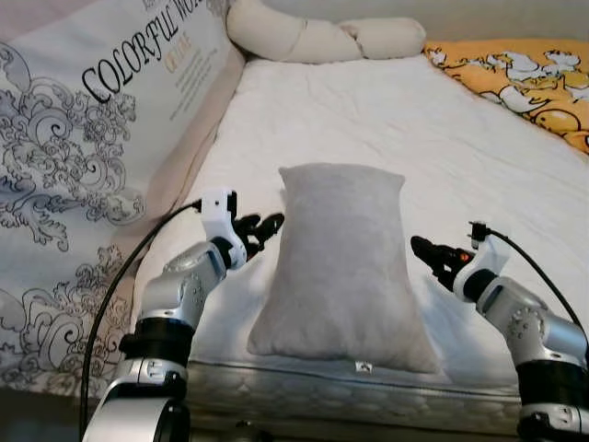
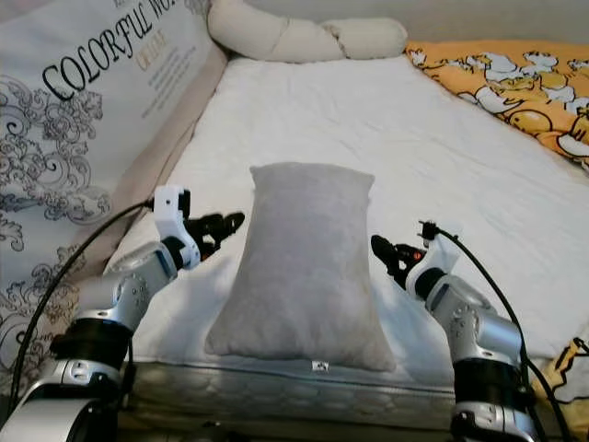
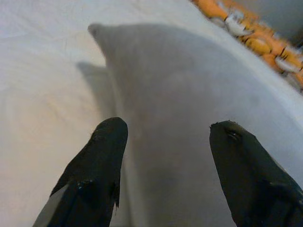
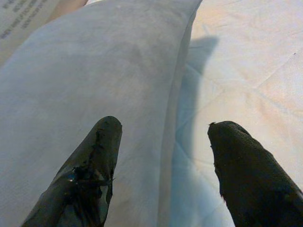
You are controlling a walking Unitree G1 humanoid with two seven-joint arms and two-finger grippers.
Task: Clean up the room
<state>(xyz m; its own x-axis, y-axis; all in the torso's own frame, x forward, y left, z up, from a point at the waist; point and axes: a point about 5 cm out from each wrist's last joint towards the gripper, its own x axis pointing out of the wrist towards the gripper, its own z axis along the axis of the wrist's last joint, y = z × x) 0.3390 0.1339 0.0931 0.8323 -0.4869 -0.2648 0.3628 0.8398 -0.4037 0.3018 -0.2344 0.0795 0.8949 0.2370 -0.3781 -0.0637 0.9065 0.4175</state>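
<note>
Spreading across the scene, the bed with its white sheet lies ahead of both hands, and both silver arms reach forward over its near edge. To the outside of the left hand, a large printed cushion with black scrollwork and lettering leans along the bed's side. Far beyond the right hand, an orange patterned blanket covers the bed's far corner, and a cream twisted pillow rests at the head end, well apart from either hand.

Between the two hands lies the grey pillow, lengthwise on the sheet with its near end at the mattress edge. The left arm is bent at the elbow, forearm angled inward, bringing the left hand just beside the pillow's left edge; its two black fingers are spread apart and hold nothing, with the pillow's side ahead between them. The right arm mirrors it, forearm turned inward, placing the right hand close to the pillow's right edge; its fingers are likewise parted and empty, one over the grey fabric, the other over the sheet.
</note>
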